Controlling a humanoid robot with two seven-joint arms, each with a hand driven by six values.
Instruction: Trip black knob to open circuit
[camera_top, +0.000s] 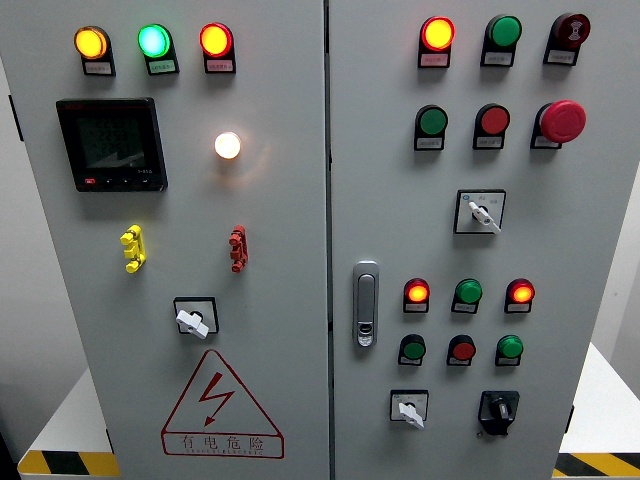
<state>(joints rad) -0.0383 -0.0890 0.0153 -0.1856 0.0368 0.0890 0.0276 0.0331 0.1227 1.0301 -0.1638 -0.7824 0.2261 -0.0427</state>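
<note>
- Cabinet, grey metal, fills the head view, split into a left door and a right door by a vertical seam near the middle.
- Black knob, the task's switch, sits at the bottom right of the right door, its pointer turned down and slightly left.
- Just to its left is a white rotary switch on a square plate; a second white switch sits higher on the same door.
- A chrome door handle stands upright near the seam, on the right door.
- A red mushroom button sits at the upper right, with rows of red and green lamps around it; several lamps glow.
- On the left door, a black digital meter sits under three lit lamps: amber, green, red.
- A white lamp glows beside the meter.
- A yellow clip and a red clip sit level with each other at mid-height.
- A red triangular warning sign with a lightning bolt fills the lower left door.
- Neither hand appears in the view, so how open either one is cannot be told.
</note>
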